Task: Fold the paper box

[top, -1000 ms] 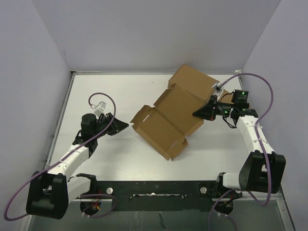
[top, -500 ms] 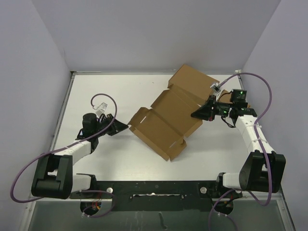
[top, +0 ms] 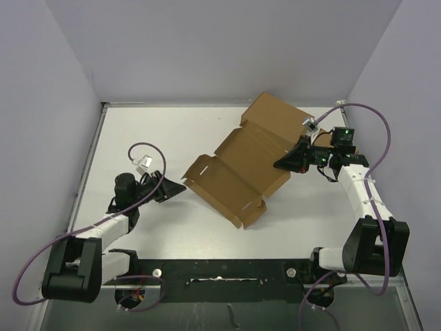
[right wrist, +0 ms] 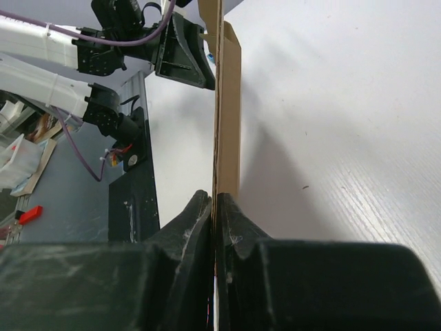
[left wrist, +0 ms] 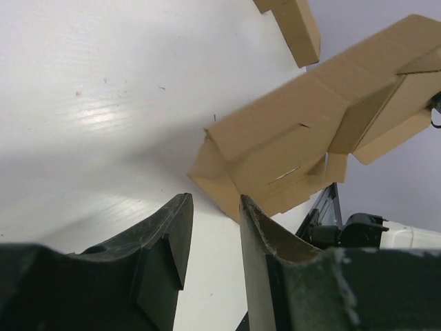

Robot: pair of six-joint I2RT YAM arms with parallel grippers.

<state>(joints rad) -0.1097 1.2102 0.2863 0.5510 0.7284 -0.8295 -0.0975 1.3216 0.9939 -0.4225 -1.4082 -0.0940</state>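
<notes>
The paper box (top: pixel 241 164) is held up unfolded over the middle of the white table, its lid panel (top: pixel 279 117) pointing to the far right. My right gripper (top: pixel 278 164) is shut on the box's right edge; in the right wrist view the thin cardboard edge (right wrist: pixel 227 103) runs straight out from between the closed fingers of the right gripper (right wrist: pixel 215 201). My left gripper (top: pixel 179 186) sits low just left of the box's left corner flap (top: pixel 195 172). In the left wrist view the left gripper (left wrist: pixel 213 201) stands open, nothing between its fingers, the box (left wrist: pixel 275 138) a short way ahead.
Grey walls close the table at the left, back and right. A black rail (top: pixel 220 265) with the arm bases runs along the near edge. Purple cables (top: pixel 141 148) loop above each arm. The left arm (right wrist: pixel 138 41) shows beyond the box in the right wrist view.
My left arm has dropped lower and drawn nearer, its gripper now at the box's left corner. The box has shifted slightly left. The right gripper keeps its hold.
</notes>
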